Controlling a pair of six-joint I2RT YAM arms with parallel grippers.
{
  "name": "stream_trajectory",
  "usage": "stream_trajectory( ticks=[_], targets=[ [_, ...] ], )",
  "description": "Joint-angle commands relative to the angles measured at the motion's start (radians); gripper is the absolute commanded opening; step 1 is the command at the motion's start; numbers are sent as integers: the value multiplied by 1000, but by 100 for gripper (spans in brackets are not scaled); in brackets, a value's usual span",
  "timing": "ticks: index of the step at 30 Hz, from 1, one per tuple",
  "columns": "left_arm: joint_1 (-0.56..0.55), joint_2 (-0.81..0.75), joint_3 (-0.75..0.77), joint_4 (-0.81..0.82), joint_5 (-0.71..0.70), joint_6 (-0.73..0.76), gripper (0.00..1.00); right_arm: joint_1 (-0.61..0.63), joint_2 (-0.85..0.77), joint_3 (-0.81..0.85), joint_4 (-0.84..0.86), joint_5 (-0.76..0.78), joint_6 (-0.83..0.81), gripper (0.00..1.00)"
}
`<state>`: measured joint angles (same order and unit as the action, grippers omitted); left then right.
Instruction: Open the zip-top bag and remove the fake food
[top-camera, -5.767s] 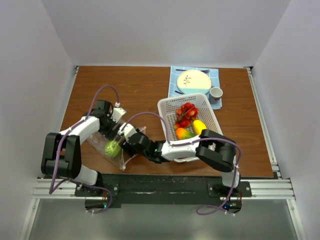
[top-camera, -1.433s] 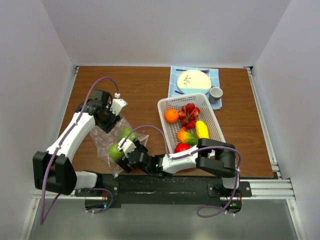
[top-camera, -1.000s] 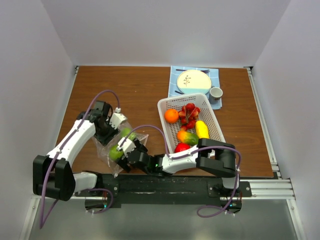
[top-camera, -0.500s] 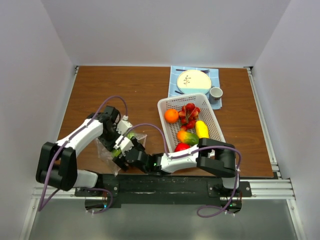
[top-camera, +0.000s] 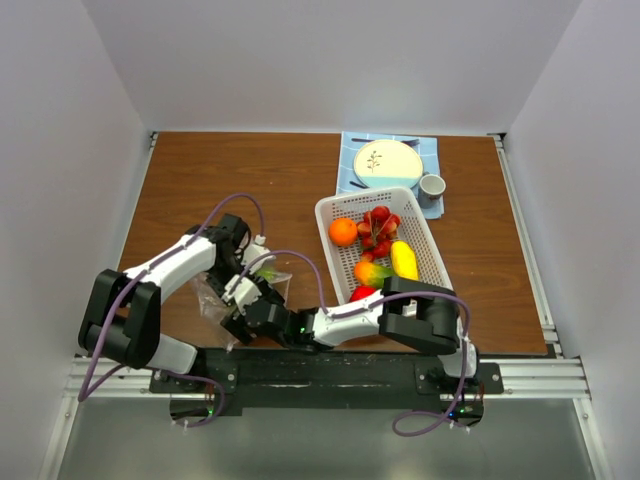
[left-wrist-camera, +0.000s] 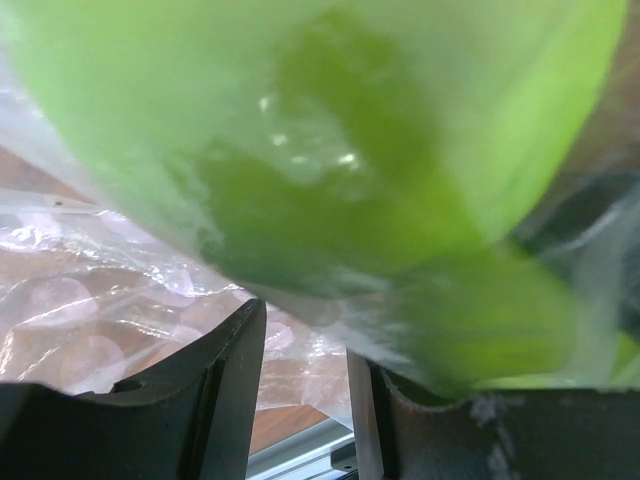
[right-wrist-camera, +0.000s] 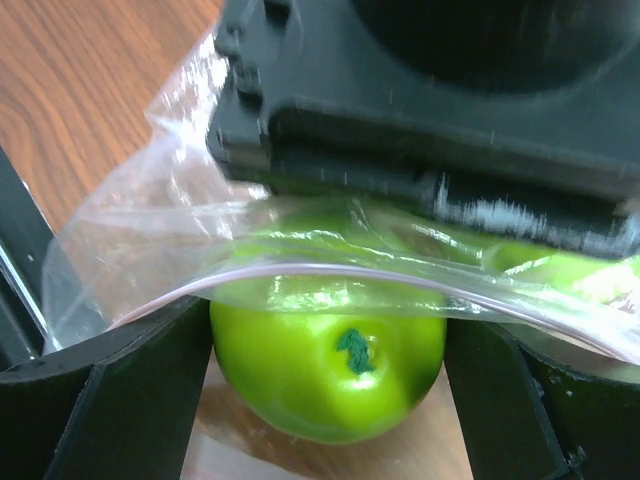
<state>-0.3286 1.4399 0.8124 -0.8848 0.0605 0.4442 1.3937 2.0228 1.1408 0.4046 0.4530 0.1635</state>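
Green fruit (right-wrist-camera: 325, 355) is nearest, glossy, stem dimple facing the right wrist camera; it fills the gap of the right gripper (right-wrist-camera: 328, 385), jaws spread wide, both inner faces against the fruit's sides, so it is clasped; zip-top bag (right-wrist-camera: 135, 245) lies crumpled on the near-left part of the table (top-camera: 250, 170), caught between the two grippers; its zip strip, a thin pink line, runs side to side across the right wrist view and drapes over the top of the green fruit; bag mouth is turned toward the near edge and the right gripper; bag's long axis can't be read from above, too crumpled; second green fruit (right-wrist-camera: 565, 268) sits behind the film, just to the right; left gripper (left-wrist-camera: 306, 385) is right behind the bag mouth, black body against the film; its jaws are part open, gap with clear film behind it, tips showing just below blurred green; farther right, well apart from the bag, white basket (top-camera: 428, 232), long axis near to far, slightly tilted; most of the fake food (top-camera: 376, 240) lies in it: red fruit (top-camera: 362, 294) at the near end, orange-green fruit (top-camera: 371, 272), lemon (top-camera: 403, 260), strawberries (top-camera: 376, 218), orange (top-camera: 343, 231) toward the far left; beyond it, blue mat (top-camera: 432, 150) with plate (top-camera: 398, 168) and cup (top-camera: 432, 185), cup near the basket's far right corner
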Motion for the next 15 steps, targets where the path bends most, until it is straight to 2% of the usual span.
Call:
stream_trajectory(
  ticks=[1, 3, 4, 6, 7, 9, 10, 13, 15],
  targets=[
    [-6, -12, -5, 41, -48, -6, 42, -1, -27, -53, 45, -4, 22, 90],
    [-6, -9, -18, 64, -57, -9, 41, -1, -33, -70, 54, -13, 28, 82],
    [-6, -4, -21, 72, -83, -12, 40, -1, -39, -75, 54, -16, 28, 72],
    [-4, 7, -21, 92, -96, -21, 38, -1, -58, -78, 54, -16, 22, 61],
    [-4, 10, -21, 98, -109, -24, 37, -1, -70, -76, 47, -14, 16, 48],
    [-4, 28, -21, 130, -140, -38, 37, -1, -108, -75, 36, 33, -4, 35],
    [-4, 36, -12, 150, -190, -48, 37, -5, -122, -76, 33, 50, -25, 23],
    [14, 88, 51, 201, -235, -78, 37, -37, -183, -93, -1, 96, -36, 6],
    [42, 132, 85, 187, -222, -79, 37, -58, -246, -117, -19, 107, -32, 1]
  ],
)
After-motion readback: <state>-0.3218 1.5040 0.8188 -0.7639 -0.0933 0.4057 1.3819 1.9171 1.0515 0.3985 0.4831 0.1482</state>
